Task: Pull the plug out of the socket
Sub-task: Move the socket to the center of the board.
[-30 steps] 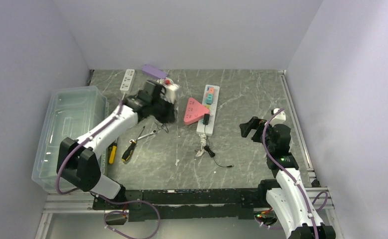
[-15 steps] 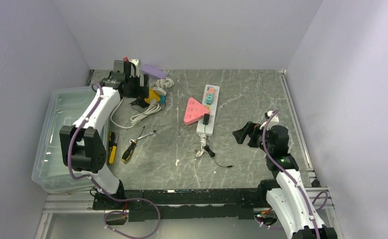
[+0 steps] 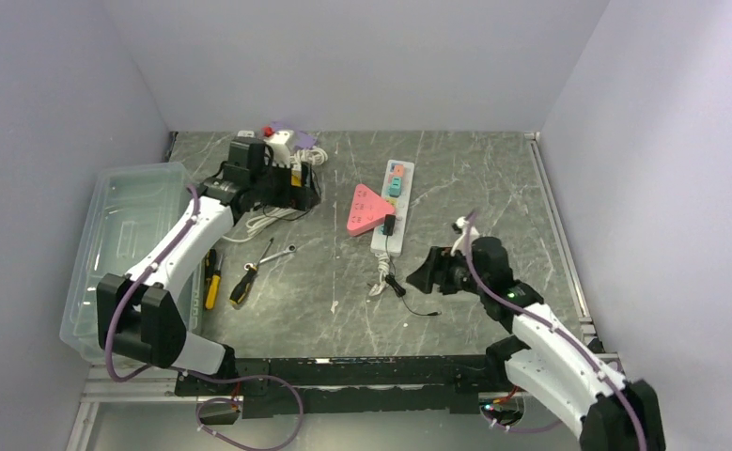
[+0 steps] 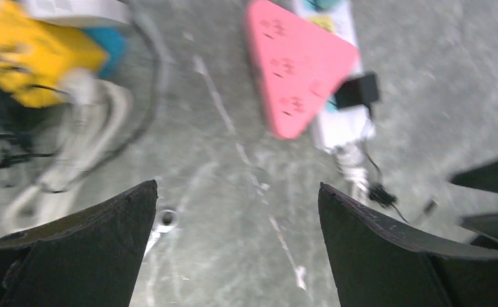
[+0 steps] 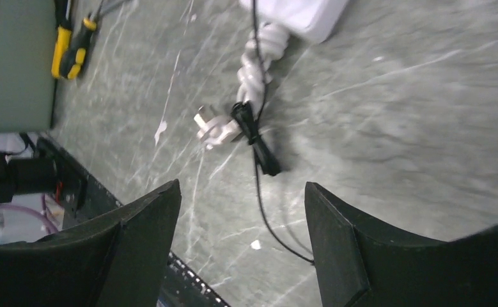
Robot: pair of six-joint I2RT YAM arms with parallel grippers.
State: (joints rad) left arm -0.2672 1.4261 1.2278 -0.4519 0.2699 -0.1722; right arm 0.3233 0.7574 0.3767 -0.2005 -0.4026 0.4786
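Observation:
A black plug (image 3: 390, 224) sits in the near end of the long white socket strip (image 3: 397, 193) in the middle of the table. The left wrist view has the plug (image 4: 356, 91) far ahead to the right, beside a pink triangular strip (image 4: 297, 64). My left gripper (image 3: 303, 192) (image 4: 238, 185) hangs open and empty over bare table, left of the pink strip. My right gripper (image 3: 425, 276) (image 5: 243, 183) is open, low, near the strip's coiled white cord (image 5: 259, 57) and a thin black cable (image 5: 262, 153). Nothing is between its fingers.
A clear plastic bin (image 3: 108, 244) stands at the left edge. Two screwdrivers (image 3: 241, 283) and a small wrench (image 3: 277, 254) lie beside it. A yellow and blue block (image 4: 29, 51) with tangled white cords (image 3: 266, 214) lies at the back left. A loose white plug (image 5: 214, 126) ends the coiled cord.
My left gripper has opened, let go of the white corded item at the back left, and swung back toward the middle. My right arm has reached left and down toward the strip's cord.

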